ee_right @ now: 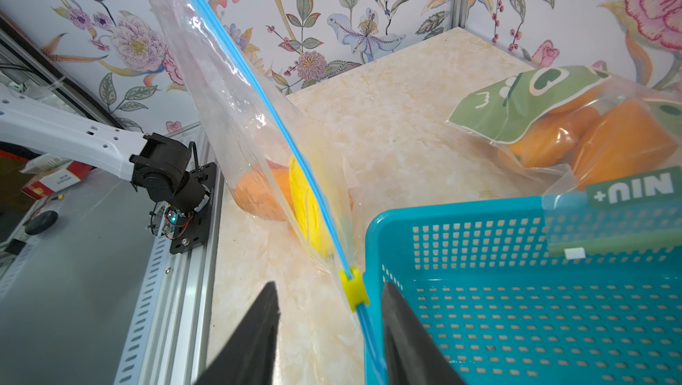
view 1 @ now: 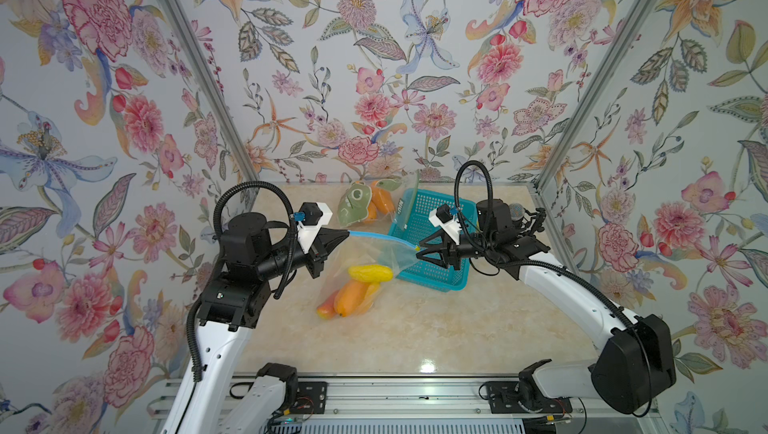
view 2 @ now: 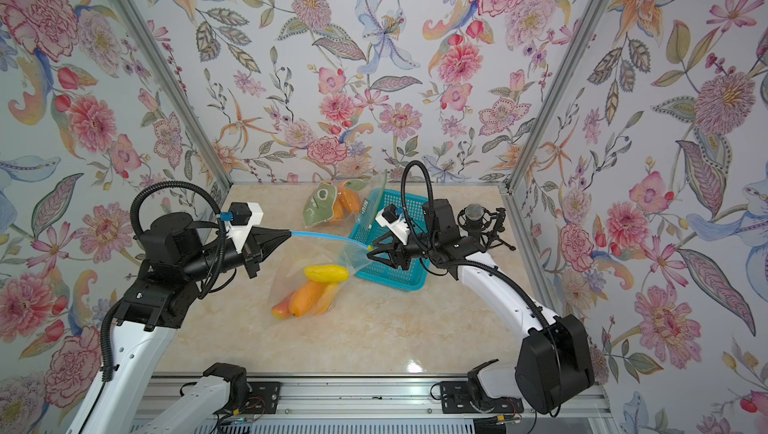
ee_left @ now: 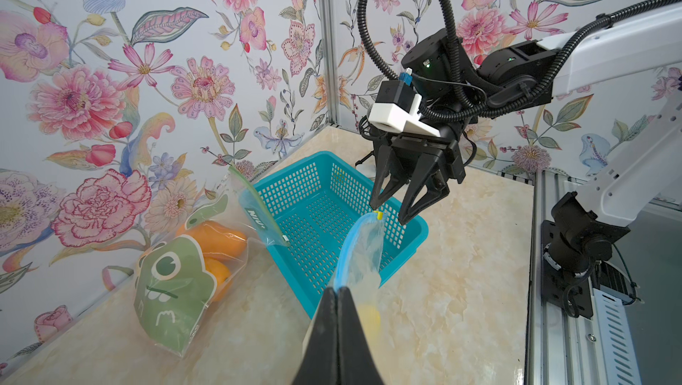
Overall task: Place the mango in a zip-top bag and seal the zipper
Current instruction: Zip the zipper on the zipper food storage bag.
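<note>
right gripper (ee_right: 329, 285) open, jaws either side of the yellow slider (ee_right: 353, 288) without pinching it; the blue zipper track (view 1: 382, 236) runs lengthwise from there to the left gripper (view 1: 347, 234), clamped on its far end; mango (view 1: 370, 273) sits inside the bag (view 1: 390, 257), hanging above the table (view 1: 415, 328)

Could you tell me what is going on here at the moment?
The two arms are handling a clear bag with mangoes inside, its top edge held up off the table. The left gripper is shut on one end of the blue zipper. The right gripper is open, its jaws either side of the yellow slider at the other end, not gripping it. A teal basket and a second filled bag sit behind.
</note>
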